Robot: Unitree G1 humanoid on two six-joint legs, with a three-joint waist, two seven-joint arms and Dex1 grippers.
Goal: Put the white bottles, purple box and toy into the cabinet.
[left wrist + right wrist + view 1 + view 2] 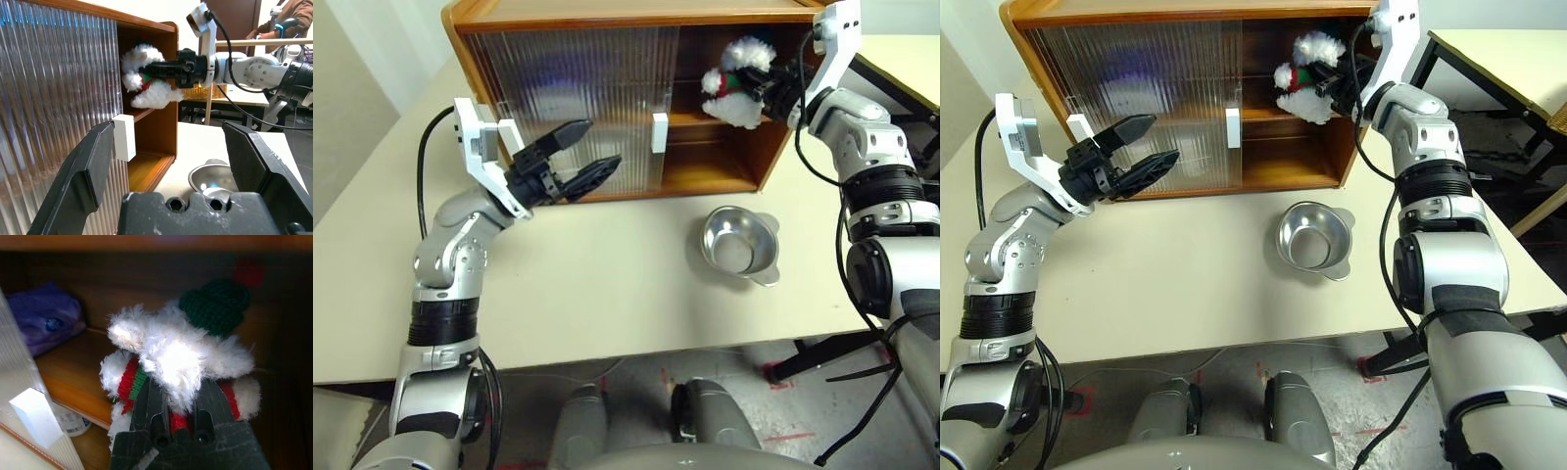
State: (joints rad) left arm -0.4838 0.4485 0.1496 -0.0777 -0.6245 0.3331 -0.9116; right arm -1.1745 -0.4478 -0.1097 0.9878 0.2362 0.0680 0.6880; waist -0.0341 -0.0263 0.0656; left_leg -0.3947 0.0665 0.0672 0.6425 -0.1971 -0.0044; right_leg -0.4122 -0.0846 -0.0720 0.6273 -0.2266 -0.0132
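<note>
The toy (736, 83), a fluffy white plush with a red-and-green scarf and green hat, hangs in the open right side of the wooden cabinet (607, 20), level with its upper shelf. My right gripper (766, 90) is shut on the toy's upper body. The purple box (44, 316) lies on the inner shelf behind the ribbed door. A white bottle (73, 423) stands on the cabinet floor below that shelf, partly hidden by the door. My left gripper (597, 147) is open and holds nothing, hovering in front of the sliding door.
A shiny steel bowl (739, 243) sits on the table in front of the cabinet's open side. The door's white handle (659, 132) marks the edge of the opening. A second table (1498, 59) stands to the right.
</note>
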